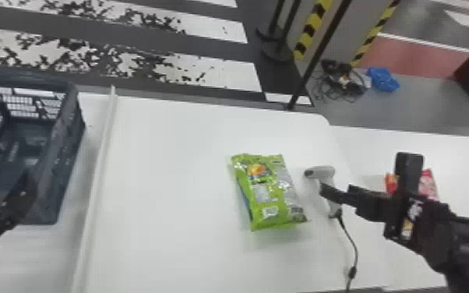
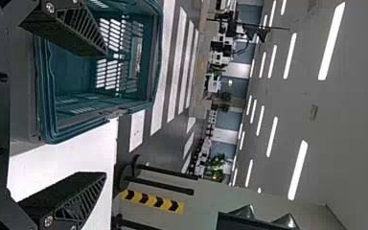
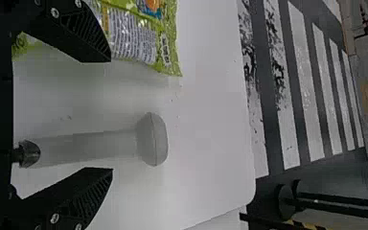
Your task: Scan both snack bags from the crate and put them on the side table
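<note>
The green snack bag (image 1: 268, 191) lies flat on the white table, a barcode patch facing up. Right of it rests the white scanner (image 1: 325, 173). My right gripper (image 1: 365, 172) is over the scanner's handle with its fingers apart; in the right wrist view this gripper (image 3: 110, 115) has the scanner (image 3: 151, 139) between its open fingers, ungripped, and the green bag (image 3: 165, 50) beside one finger. A red-pink snack bag (image 1: 429, 183), partly hidden by the right gripper, lies on the side table (image 1: 362, 144). My left gripper (image 1: 19, 198), near the crate (image 1: 66, 163), is open in its wrist view (image 2: 106, 114).
A raised white strip (image 1: 101, 156) runs between the crate and the bag. The scanner's cable (image 1: 352, 241) trails toward the table's front edge. Behind the table stands a dark pole (image 1: 315, 58). The crate's rim (image 2: 96, 122) is close to the left fingers.
</note>
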You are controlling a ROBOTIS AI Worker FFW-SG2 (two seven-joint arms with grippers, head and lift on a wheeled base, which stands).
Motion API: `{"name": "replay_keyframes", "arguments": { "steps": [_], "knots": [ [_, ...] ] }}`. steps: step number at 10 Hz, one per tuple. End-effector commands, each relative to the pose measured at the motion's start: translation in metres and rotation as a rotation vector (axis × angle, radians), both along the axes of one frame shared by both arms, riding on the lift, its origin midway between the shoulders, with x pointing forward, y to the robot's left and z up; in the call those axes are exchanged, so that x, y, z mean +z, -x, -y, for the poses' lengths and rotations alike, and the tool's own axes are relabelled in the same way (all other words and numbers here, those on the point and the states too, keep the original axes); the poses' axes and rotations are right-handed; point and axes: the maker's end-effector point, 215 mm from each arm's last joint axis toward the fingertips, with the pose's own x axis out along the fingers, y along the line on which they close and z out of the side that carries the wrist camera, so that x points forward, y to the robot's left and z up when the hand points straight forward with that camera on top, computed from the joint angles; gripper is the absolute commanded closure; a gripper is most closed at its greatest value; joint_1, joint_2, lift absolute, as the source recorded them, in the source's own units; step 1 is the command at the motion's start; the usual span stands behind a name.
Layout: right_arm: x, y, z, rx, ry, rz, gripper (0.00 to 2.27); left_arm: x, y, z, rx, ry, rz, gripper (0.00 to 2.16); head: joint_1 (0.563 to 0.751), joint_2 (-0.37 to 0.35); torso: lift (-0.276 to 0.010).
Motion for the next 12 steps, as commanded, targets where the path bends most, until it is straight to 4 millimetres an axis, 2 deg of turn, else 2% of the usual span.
{"name": "replay_keyframes", "arguments": {
  "steps": [1,3,9,12],
  "knots": [
    [0.003,0.015,-0.022,0.015,-0.151,-0.042,0.15,0.000,0.000,0.000,-0.001,-0.002,0.000,0.11,0.695,-0.262,-0.087],
    [0.001,0.026,-0.052,0.075,-0.259,-0.094,0.15,0.000,-0.001,-0.001,-0.003,-0.004,0.000,0.11,0.695,-0.218,-0.087],
    [-0.039,0.017,-0.093,0.192,-0.301,-0.201,0.14,-0.001,-0.003,-0.002,-0.005,-0.003,-0.003,0.11,0.695,-0.149,-0.087],
    [-0.054,0.016,-0.099,0.209,-0.314,-0.239,0.14,-0.002,-0.003,-0.003,-0.006,-0.003,-0.005,0.12,0.695,-0.123,-0.087]
  ]
}}
